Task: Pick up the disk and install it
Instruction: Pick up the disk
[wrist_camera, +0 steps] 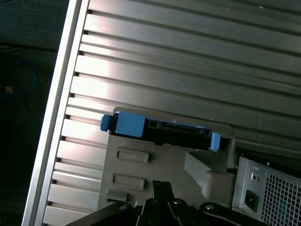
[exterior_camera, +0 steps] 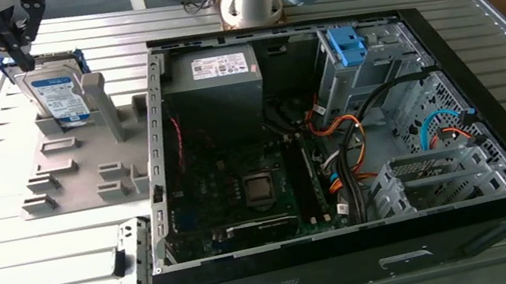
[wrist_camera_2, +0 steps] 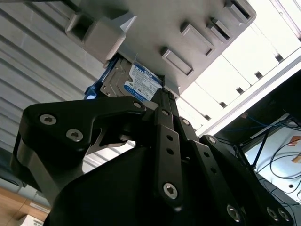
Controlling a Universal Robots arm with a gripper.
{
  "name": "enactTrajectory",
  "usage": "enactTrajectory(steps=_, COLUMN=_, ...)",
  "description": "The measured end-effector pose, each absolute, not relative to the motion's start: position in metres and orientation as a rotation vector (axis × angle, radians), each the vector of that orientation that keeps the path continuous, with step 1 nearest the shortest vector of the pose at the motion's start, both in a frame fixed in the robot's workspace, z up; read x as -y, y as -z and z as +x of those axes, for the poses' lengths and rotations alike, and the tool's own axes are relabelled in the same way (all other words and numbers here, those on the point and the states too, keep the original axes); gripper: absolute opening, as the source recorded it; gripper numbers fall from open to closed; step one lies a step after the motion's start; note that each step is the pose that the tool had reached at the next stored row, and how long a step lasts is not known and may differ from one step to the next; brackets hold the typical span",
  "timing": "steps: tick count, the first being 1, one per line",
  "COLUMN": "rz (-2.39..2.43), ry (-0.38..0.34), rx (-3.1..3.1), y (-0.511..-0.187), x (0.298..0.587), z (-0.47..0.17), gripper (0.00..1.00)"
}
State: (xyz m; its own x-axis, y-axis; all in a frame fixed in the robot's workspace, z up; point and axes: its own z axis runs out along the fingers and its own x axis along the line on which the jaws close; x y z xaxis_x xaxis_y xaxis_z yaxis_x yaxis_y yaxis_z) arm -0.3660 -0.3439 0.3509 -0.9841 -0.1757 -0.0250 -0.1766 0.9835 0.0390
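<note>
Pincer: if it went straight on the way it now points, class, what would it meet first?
Most likely the disk, standing upright in the grey holder: the pincer hangs right above its blue top edge, pointing down. Depth is unclear, so this is a judgement.

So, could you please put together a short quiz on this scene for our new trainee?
1. True or false: the disk lies flat inside the computer case.
2. Multiple choice: the disk stands upright in A) the grey holder B) a cardboard box C) a plastic bag.
3. Fill in: the end effector is nearest the ____.
Key: 1 false; 2 A; 3 disk.
</note>
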Motion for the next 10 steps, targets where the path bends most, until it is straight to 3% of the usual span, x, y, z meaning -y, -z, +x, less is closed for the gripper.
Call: enactTrajectory(steps=10, rz=-0.343, ry=-0.065, rx=-3.101, y=-0.3509, x=0.3439, z=-0.366, gripper=0.11)
